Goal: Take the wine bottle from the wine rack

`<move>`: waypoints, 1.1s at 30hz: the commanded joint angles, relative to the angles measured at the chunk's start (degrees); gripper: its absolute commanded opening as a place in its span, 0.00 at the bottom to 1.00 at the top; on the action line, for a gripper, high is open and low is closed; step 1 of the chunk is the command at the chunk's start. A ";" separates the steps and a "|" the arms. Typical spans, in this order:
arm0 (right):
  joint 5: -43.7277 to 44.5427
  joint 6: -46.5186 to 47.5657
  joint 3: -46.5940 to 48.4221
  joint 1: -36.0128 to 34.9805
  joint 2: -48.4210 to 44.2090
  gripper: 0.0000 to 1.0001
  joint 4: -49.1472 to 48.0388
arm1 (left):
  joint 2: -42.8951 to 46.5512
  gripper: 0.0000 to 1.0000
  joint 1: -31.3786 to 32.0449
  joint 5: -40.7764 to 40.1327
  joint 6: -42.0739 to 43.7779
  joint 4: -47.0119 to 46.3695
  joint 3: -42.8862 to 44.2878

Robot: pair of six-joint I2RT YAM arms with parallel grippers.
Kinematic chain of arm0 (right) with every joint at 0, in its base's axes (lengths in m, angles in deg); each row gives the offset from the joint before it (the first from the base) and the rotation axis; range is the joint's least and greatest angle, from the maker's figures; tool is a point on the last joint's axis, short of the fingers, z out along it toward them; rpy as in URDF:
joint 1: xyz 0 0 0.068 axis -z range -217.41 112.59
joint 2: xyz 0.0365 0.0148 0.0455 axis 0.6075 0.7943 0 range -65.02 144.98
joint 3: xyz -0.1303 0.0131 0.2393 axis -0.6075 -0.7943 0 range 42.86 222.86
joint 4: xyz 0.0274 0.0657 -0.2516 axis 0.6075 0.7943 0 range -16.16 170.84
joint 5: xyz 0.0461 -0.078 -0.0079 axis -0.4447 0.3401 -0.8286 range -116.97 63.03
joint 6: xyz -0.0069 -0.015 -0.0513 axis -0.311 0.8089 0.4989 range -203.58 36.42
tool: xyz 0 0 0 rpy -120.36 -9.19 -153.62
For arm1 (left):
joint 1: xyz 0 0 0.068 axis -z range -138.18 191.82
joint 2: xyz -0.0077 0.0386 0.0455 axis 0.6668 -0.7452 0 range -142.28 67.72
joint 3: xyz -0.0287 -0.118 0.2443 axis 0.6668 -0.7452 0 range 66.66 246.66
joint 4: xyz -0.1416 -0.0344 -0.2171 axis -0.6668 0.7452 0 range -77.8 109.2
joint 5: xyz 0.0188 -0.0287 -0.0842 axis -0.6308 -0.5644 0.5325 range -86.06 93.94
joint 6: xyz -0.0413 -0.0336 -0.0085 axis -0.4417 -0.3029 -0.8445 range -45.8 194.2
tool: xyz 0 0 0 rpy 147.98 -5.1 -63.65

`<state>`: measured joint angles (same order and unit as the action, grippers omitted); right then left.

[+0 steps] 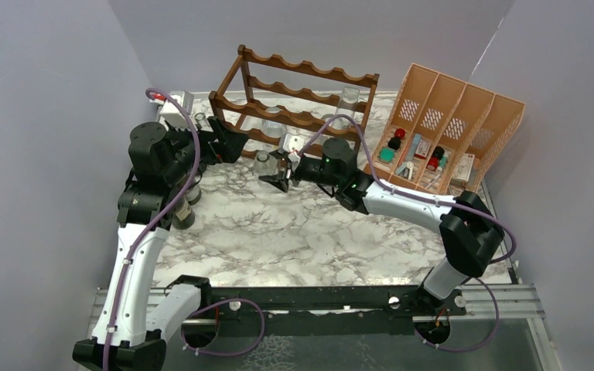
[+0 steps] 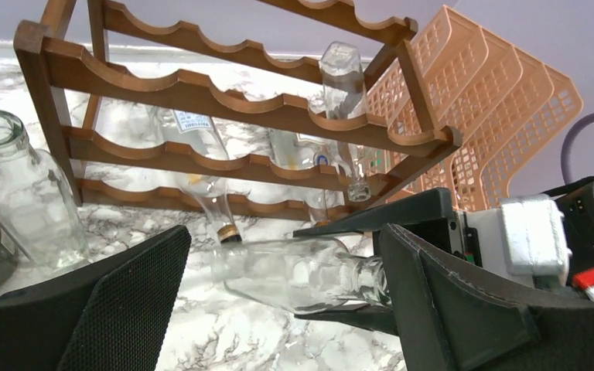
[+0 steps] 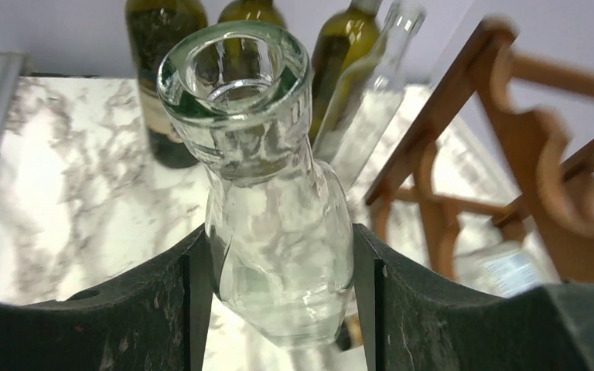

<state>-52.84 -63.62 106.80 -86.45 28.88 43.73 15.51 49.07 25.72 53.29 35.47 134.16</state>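
Note:
The dark brown wine rack (image 1: 302,93) stands at the back of the table and still has several clear bottles (image 2: 201,151) lying in it. My right gripper (image 1: 280,178) is shut on a clear glass wine bottle (image 1: 264,164), held just in front of the rack's lower left end and above the marble top. In the right wrist view the bottle (image 3: 274,224) sits between both fingers (image 3: 162,309), mouth towards the camera. My left gripper (image 1: 238,144) is open and empty beside the rack's left post. In its own view (image 2: 282,251) the held bottle (image 2: 294,270) lies between its spread fingers without touching them.
A peach-orange divided organiser (image 1: 452,124) with small items stands right of the rack. Dark green bottles (image 3: 162,46) and a clear one (image 2: 15,185) stand at the table's left side near my left arm. The white block at the back left is part of my left arm's wrist. Grey walls enclose the table.

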 commanded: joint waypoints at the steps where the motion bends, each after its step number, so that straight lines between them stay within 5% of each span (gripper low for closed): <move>1: -0.75 -13.71 -3.57 -0.27 -2.69 0.28 -2.74 | 0.81 0.99 0.23 0.64 1.13 0.28 -2.23; 15: 3.97 -23.93 -15.05 -0.26 -2.08 0.31 -10.42 | -0.76 0.98 0.27 7.10 -0.94 -1.91 -8.88; 28: 4.51 -19.66 -11.66 -0.27 -3.54 0.74 -0.71 | -0.09 0.98 0.31 9.07 -1.86 -4.17 -11.49; 31: 4.02 -19.26 -11.42 -0.27 -4.83 1.00 0.51 | 0.07 0.98 0.31 9.18 -1.86 -4.29 -11.74; 33: 3.91 -18.97 -11.21 -0.27 -5.92 1.00 1.78 | 0.09 0.98 0.31 9.64 -1.84 -4.37 -11.79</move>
<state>-49.15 -83.70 93.47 -86.45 26.26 42.68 14.62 49.09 33.18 51.90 33.00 122.95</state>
